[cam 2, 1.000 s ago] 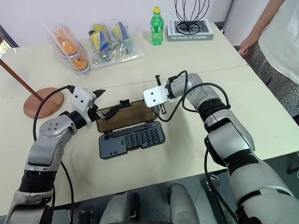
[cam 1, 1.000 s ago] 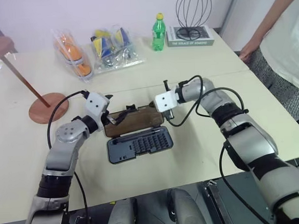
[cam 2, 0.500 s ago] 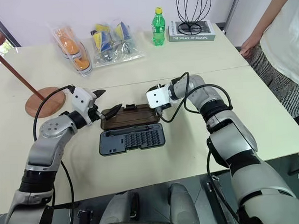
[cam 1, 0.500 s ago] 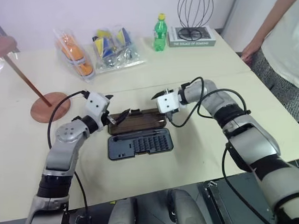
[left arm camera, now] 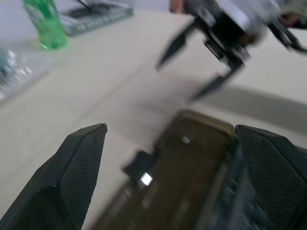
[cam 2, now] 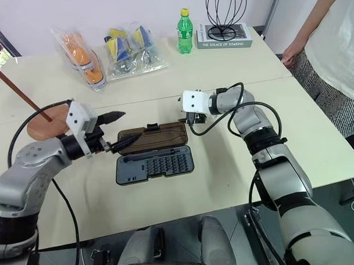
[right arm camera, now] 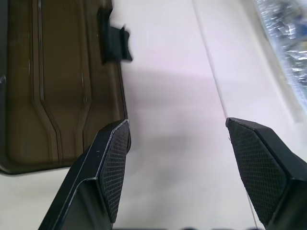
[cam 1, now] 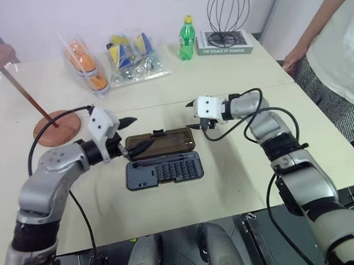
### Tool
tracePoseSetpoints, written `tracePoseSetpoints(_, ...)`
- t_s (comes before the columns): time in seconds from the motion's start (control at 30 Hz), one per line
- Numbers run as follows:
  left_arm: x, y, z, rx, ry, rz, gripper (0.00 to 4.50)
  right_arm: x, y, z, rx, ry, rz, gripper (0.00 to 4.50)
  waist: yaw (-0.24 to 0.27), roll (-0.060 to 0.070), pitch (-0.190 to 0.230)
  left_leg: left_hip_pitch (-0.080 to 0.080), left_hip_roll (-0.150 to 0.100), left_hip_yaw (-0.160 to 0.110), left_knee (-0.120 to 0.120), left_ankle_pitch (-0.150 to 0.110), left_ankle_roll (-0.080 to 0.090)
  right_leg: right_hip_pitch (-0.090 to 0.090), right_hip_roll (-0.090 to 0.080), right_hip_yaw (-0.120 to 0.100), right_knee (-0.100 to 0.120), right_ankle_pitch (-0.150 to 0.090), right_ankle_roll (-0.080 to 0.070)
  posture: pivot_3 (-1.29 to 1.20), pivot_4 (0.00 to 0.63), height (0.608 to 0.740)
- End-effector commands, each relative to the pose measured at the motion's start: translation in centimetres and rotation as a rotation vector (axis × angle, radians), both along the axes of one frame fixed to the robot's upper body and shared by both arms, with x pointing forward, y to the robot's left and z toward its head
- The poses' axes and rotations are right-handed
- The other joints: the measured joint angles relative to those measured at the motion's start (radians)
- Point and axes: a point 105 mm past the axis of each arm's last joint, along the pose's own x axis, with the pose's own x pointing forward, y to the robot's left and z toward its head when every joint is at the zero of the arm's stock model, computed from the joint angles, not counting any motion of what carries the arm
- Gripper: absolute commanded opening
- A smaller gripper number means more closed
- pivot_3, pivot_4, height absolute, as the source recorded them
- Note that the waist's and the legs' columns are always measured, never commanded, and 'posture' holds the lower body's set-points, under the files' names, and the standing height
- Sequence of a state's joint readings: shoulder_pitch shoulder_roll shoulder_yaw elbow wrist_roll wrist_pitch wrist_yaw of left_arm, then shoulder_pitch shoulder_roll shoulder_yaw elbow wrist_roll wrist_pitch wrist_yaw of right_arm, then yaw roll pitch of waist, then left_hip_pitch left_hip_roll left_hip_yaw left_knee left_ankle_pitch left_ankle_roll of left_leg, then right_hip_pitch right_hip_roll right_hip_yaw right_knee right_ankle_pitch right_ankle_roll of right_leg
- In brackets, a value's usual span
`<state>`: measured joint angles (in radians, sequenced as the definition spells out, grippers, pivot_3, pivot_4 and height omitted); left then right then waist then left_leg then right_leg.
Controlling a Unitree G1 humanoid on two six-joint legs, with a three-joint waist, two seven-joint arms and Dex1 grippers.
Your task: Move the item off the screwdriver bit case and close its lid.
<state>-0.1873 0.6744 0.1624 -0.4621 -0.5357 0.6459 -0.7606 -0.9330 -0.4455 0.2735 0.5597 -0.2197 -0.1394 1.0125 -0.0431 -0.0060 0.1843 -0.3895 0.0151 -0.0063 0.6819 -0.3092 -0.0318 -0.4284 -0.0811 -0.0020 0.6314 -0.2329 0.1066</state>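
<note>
So the flat dark grey plastic bit case (cam 1: 164,170) sits open on the cream tabletop (cam 1: 237,183), its smoky-brown translucent lid (cam 1: 161,142) folded flat just behind it. The reddish-brown wooden stand (cam 1: 56,126) is already off, well to the case's left. Left hand (cam 1: 137,135) hovers spread at the lid's left end, right hand (cam 1: 197,116) spread just past its right end. Next job looks like flipping that lid over the bits and latching it. Book behind the case reads something like "THE SOLACE OF..."
</note>
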Motion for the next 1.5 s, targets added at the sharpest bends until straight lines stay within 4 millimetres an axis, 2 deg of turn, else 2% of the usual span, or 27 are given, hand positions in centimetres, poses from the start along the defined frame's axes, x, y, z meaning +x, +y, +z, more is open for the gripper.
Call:
tracePoseSetpoints(0.03, -1.8, 0.3, 1.0, 0.003, -0.009, -0.024, 3.28, -0.6, 0.4, 1.8, 0.064, -0.045, -0.011, 3.38, 0.001, 0.0, 0.0, 0.0, 0.0, 0.0, 0.0, 0.0, 0.0, 0.0, 0.0, 0.0, 0.0, 0.0, 0.0, 0.0, 0.15, 0.74)
tracePoseSetpoints(0.23, -3.1, 0.4, -0.5, -0.022, 0.021, 0.004, 0.35, -0.8, 0.8, 1.9, 0.107, -0.041, -0.048, 3.38, 0.008, 0.0, 0.0, 0.0, 0.0, 0.0, 0.001, 0.0, 0.0, 0.0, 0.0, 0.0, 0.0, 0.0, 0.0, 0.0, 0.15, 0.74)
tracePoseSetpoints(0.27, -3.1, 0.4, -0.9, -0.039, 0.033, 0.012, 0.12, -0.8, 0.9, 1.8, 0.106, -0.042, -0.049, 3.38, 0.007, 0.0, 0.0, 0.0, 0.0, 0.0, 0.001, 0.0, 0.0, 0.0, 0.0, 0.0, 0.0, 0.0, 0.0, 0.0, 0.15, 0.74)
tracePoseSetpoints(0.37, -3.1, 0.7, -2.5, -0.07, 0.08, 0.044, 0.12, -0.8, 1.0, 1.6, 0.103, -0.037, -0.048, 3.38, 0.007, 0.0, 0.0, 0.0, 0.0, 0.0, 0.001, 0.0, 0.0, 0.0, 0.0, 0.0, 0.0, 0.0, 0.0, 0.0, 0.15, 0.74)
tracePoseSetpoints(0.47, -3.8, 0.9, -5.3, -0.019, 0.154, 0.029, 0.12, -0.7, 1.0, 1.1, 0.093, -0.011, -0.049, 3.38, 0.005, 0.0, 0.0, 0.0, 0.0, 0.0, 0.001, 0.0, 0.0, 0.0, 0.0, 0.0, 0.0, 0.0, 0.0, 0.0, 0.15, 0.74)
tracePoseSetpoints(0.57, -4.0, 1.0, -6.5, -0.004, 0.189, 0.013, 0.12, -0.5, 0.9, 0.3, 0.074, 0.024, -0.043, 3.38, 0.005, 0.0, 0.0, 0.0, 0.0, 0.0, 0.0, 0.0, 0.0, 0.0, 0.0, 0.0, 0.0, 0.0, 0.0, 0.0, 0.15, 0.74)
tracePoseSetpoints(0.73, -3.2, 1.2, -7.4, -0.002, 0.196, 0.025, 0.12, -0.1, 0.9, -0.5, 0.034, 0.035, -0.031, 3.38, 0.006, 0.0, 0.0, 0.0, 0.0, 0.0, 0.0, 0.0, 0.0, 0.0, 0.0, 0.0, 0.0, 0.0, 0.0, 0.0, 0.15, 0.74)
tracePoseSetpoints(0.9, -2.7, 0.8, -7.9, -0.01, 0.201, 0.015, 0.12, 0.3, 1.0, -0.2, 0.036, 0.033, -0.027, 3.38, 0.002, 0.0, 0.0, 0.0, 0.0, 0.001, 0.0, 0.0, 0.0, 0.0, 0.0, 0.0, 0.0, 0.0, 0.0, 0.0, 0.15, 0.74)
tracePoseSetpoints(1.1, -3.1, -0.3, -8.8, 0.012, 0.256, -0.025, 0.12, 0.9, 0.6, -0.5, 0.001, 0.095, -0.041, 3.38, 0.002, 0.0, 0.0, 0.0, 0.0, 0.0, 0.001, 0.0, 0.0, 0.001, 0.0, 0.0, 0.0, 0.0, 0.0, 0.0, 0.15, 0.74)
tracePoseSetpoints(1.5, -3.7, 0.3, -9.7, 0.038, 0.264, -0.007, 0.12, 1.5, 2.0, -1.6, 0.056, 0.325, -0.041, 3.38, 0.0, 0.0, 0.0, 0.001, 0.0, 0.001, 0.0, 0.0, 0.0, 0.001, 0.0, 0.0, 0.0, 0.0, 0.0, 0.0, 0.15, 0.74)
